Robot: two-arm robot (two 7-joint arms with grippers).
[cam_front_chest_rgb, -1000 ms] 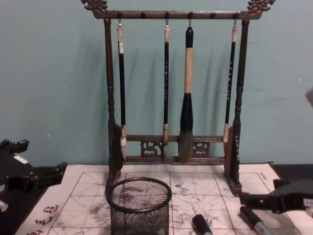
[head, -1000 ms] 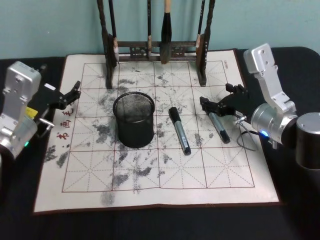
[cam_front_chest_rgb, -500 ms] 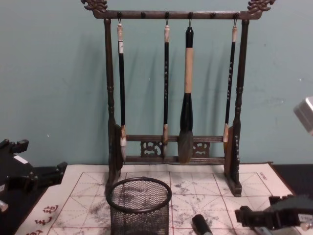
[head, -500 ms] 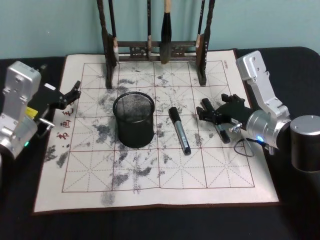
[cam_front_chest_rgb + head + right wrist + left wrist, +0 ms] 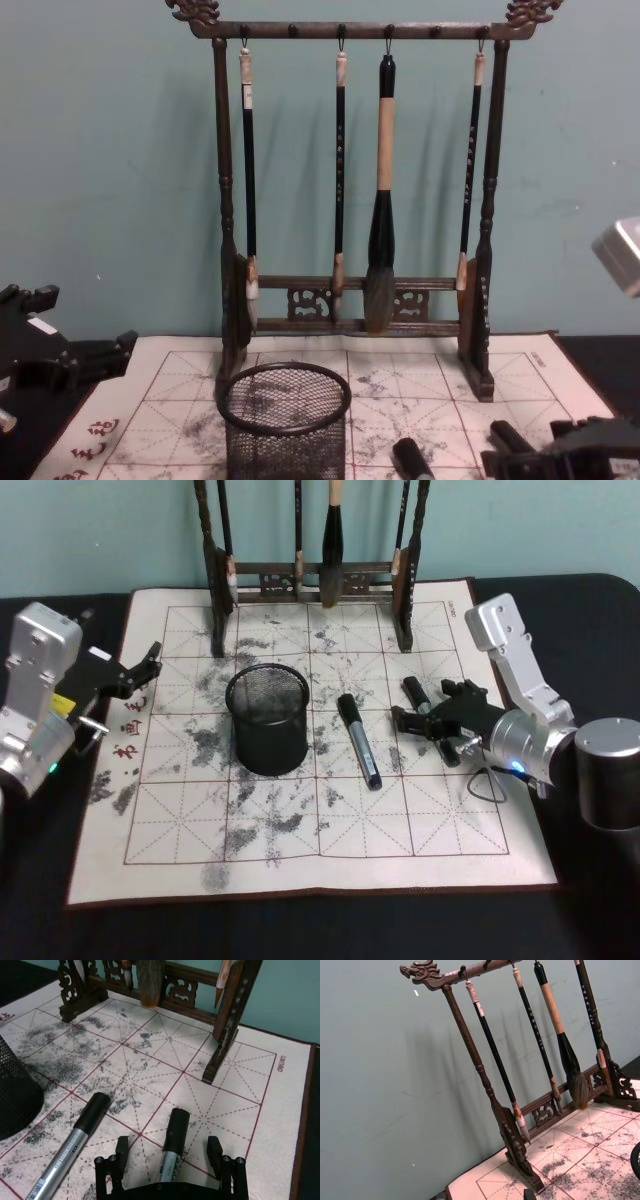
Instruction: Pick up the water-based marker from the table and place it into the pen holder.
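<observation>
Right gripper [image 5: 168, 1149], wide open and empty, straddles the right-hand marker [image 5: 176, 1120] lying right of the pen holder [image 5: 267, 720]. Sink lower, keep the barrel centred, then close. Left gripper [image 5: 135, 670] idles left.

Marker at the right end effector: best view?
Right wrist view: the marker lies lengthwise between the open right end effector's fingers, cap clear. Head view shows it partly covered; chest view catches its cap end.

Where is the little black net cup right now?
In the head view, the pen holder stands upright on the mat, left of centre, in front of the brush rack, with a marker lying just to its right.
</observation>
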